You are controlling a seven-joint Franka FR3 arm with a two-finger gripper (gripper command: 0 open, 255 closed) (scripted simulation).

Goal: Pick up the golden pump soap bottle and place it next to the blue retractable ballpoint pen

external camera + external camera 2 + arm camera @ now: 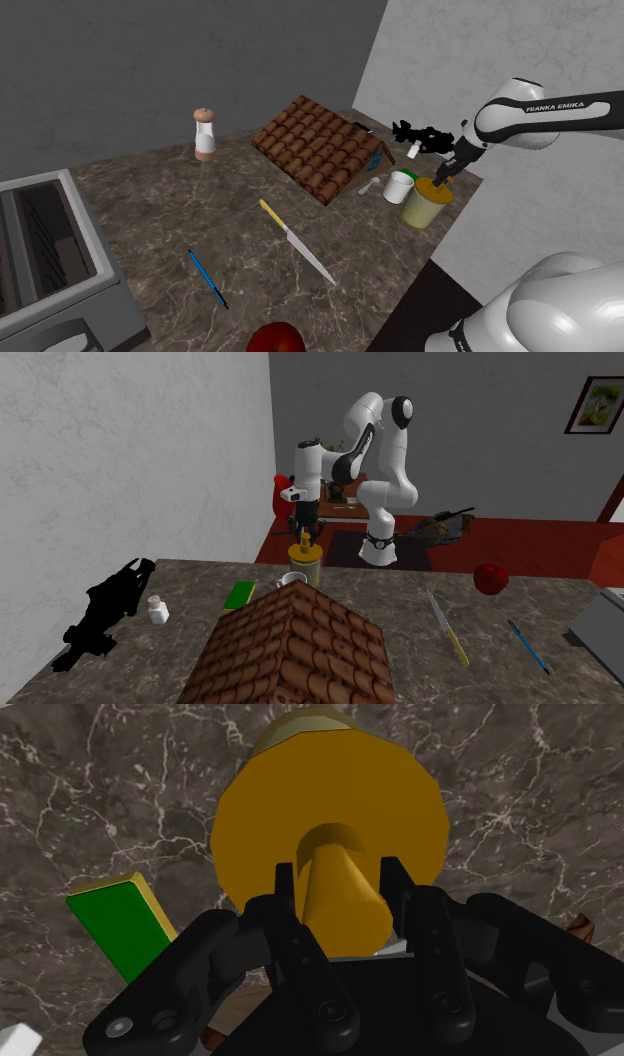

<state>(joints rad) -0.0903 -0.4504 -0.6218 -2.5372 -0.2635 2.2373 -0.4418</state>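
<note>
The golden pump soap bottle [424, 205] [305, 564] stands upright on the dark marble counter near its edge, at the shoulder view's right. My gripper [441, 180] [306, 535] [340, 889] comes down on its top. In the wrist view the two black fingers [285, 884] stand open on both sides of the bottle's pump head [345, 894], over its round golden body [330, 814]. The blue pen [206, 277] [527, 646] lies flat far off, toward the shoulder view's lower left.
A white mug [399, 186] and a green sponge [120, 919] sit right beside the bottle. A brown tiled roof block [318, 147], a yellow-handled knife [297, 241], a pepper mill [204, 134], a red apple [276, 338] and a black figure [420, 133] share the counter.
</note>
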